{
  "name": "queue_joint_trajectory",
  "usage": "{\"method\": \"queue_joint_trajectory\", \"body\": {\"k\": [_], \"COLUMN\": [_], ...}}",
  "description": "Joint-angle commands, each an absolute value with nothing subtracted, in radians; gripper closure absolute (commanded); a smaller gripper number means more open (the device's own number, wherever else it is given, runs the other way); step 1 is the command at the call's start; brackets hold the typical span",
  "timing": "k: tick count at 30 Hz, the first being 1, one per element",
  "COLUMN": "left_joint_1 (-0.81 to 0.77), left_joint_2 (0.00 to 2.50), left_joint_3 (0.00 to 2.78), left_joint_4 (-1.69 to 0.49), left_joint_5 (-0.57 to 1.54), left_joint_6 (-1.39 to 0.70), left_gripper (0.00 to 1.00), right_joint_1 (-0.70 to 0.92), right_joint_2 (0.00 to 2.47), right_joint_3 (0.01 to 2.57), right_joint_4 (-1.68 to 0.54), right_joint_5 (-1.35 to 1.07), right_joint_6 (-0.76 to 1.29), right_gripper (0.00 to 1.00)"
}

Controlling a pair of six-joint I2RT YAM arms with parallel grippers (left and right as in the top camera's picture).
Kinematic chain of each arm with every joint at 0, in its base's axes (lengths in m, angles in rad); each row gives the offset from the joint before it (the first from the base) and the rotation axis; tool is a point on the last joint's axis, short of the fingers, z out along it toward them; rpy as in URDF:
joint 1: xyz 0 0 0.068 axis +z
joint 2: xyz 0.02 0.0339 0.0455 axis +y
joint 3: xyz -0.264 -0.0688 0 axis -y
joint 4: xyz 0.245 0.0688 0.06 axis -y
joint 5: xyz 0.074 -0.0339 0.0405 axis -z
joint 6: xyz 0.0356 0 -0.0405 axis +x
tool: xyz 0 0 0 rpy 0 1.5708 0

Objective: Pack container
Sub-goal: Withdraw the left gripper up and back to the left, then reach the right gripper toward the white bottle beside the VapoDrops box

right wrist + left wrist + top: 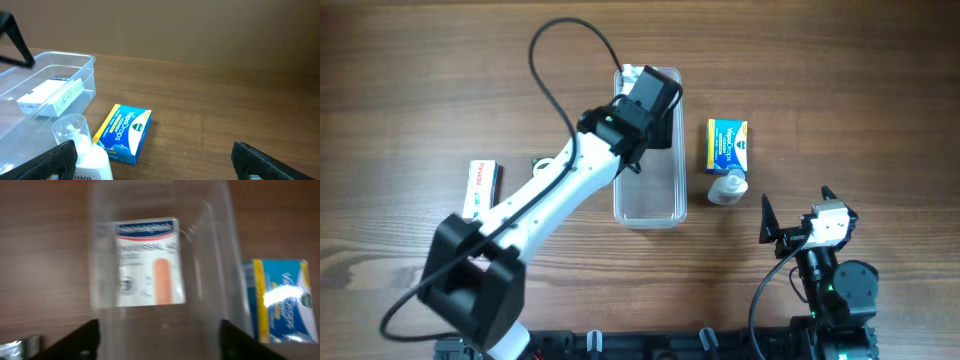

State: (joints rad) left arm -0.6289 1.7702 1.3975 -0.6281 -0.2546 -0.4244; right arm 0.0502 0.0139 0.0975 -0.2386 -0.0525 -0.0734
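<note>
**Overhead view.** Hanging the left gripper (655, 95) directly above the far end of the container (650, 200). Hiding the jaw spread under the black wrist body from this angle. Showing a blue-and-yellow box (727, 145) on the table (880, 90) to the right of this gripper, just beside the container wall. Showing a white bottle (727, 187) at the near end of that box. Showing a white-and-red box (482, 188) well apart on the left side of the arm. Resting the right gripper (797, 208) low and to the right, well apart from the container, jaws spreading wide.

**Left wrist view.** Looking straight down into the container (227, 255). Spreading both fingertips (85, 335) wide, one outside each long wall, gripping nothing. Showing a plaster box (147, 262) lying flat on the container floor, ahead of the fingertips and apart from them. Showing the blue-and-yellow box (280, 300) outside the wall, right of the right finger. Catching a silvery item (17, 347) beside the left finger, too blurred to identify.

**Right wrist view.** Spreading the right gripper (154, 147) fully, with the white bottle and the blue-and-yellow box showing between the fingers and nothing in its grasp. Placing the container (85, 60) ahead and to the left of this tool, with the plaster box (50, 95) lying inside. Showing the white bottle (92, 157) just beside the left finger, and the blue-and-yellow box (122, 132) lying flat just ahead of it.
</note>
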Motion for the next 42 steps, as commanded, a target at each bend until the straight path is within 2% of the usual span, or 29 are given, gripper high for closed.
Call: {"method": "queue_joint_trajectory", "body": {"k": [1,4,6,8,21,28,32,36,38,42], "left_joint_1": [-0.596,-0.555,-0.526,-0.492,-0.278,-0.237,-0.235,-0.235,-0.235,-0.235], "left_joint_2": [1.702,1.685,1.683,1.683,1.683,1.683,1.683,1.683,1.683,1.683], "left_joint_3": [1.406,1.406,1.406,1.406,1.406,1.406,1.406,1.406,1.406,1.406], "left_joint_4": [-0.649,-0.652,-0.651,-0.653,-0.681,-0.723,-0.722,-0.723,-0.723,-0.723], "left_joint_5": [-0.494,-0.506,-0.506,-0.499,-0.306,-0.303,-0.303,-0.302,-0.272,-0.213], "left_joint_6": [-0.426,-0.427,-0.427,-0.427,-0.506,-0.506,-0.507,-0.507,-0.506,-0.506], "left_gripper": [0.18,0.16,0.06,0.02,0.00,0.00,0.00,0.00,0.00,0.00], "right_joint_1": [0.046,0.046,0.046,0.046,0.046,0.046,0.046,0.046,0.046,0.046], "right_joint_2": [0.010,0.010,0.010,0.010,0.010,0.010,0.031,0.136,0.213,0.390], "right_joint_3": [0.095,0.095,0.095,0.095,0.095,0.095,0.095,0.128,0.204,0.406], "right_joint_4": [-0.235,-0.235,-0.235,-0.235,-0.233,-0.101,-0.132,-0.120,-0.141,-0.262], "right_joint_5": [-0.069,-0.069,-0.069,-0.069,-0.072,-0.249,-0.189,-0.204,-0.223,-0.115], "right_joint_6": [-0.079,-0.078,-0.078,-0.079,-0.074,-0.047,0.114,0.273,0.268,0.179], "right_gripper": [0.00,0.00,0.00,0.00,0.00,0.00,0.00,0.00,0.00,0.00]}}
